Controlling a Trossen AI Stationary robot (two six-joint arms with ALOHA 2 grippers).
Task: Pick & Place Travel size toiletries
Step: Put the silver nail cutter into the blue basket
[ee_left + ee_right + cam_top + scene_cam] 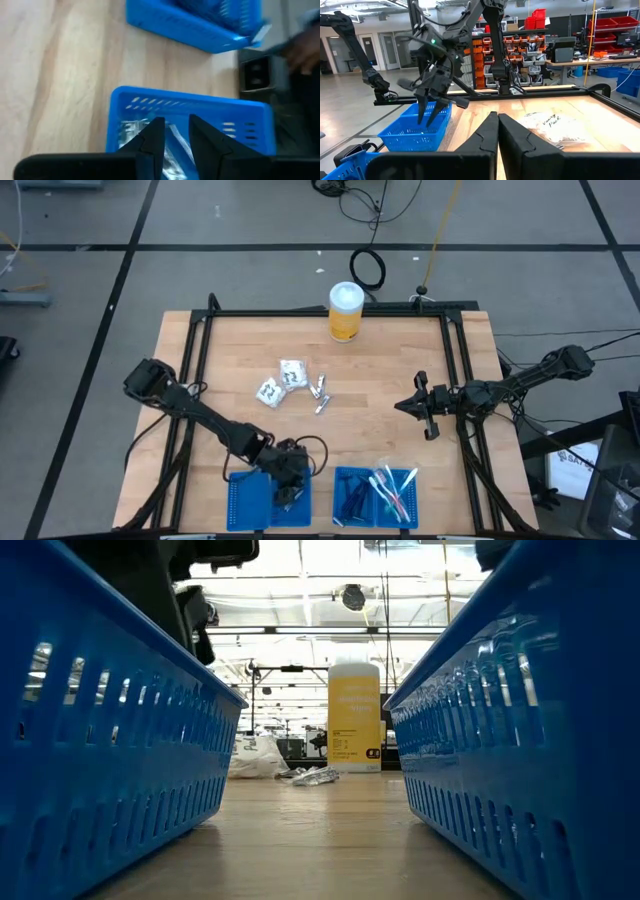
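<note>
- The left gripper (290, 485) hangs over the left blue tray (240, 505) at the table's near edge, fingers pointing down into it; in the left wrist view its two dark fingers (152, 137) stand a narrow gap apart with nothing between them, just above silvery, clear-wrapped items (131, 131) lying in that tray.
- The right gripper (405, 406) waits above the bare wood at the table's right side, well apart from everything, its fingers (487, 131) pressed together (no gap shows between the tips).
- Two small white packets (281, 381) lie near the middle of the wooden table (400, 360), with short silver tubes (320, 393) just beside them.
- The right blue tray (345, 475) holds pale clear-wrapped brushes (392, 486) and slim dark blue sticks (355, 498).
- A yellow canister with a white lid (346, 311) stands upright at the far edge.
</note>
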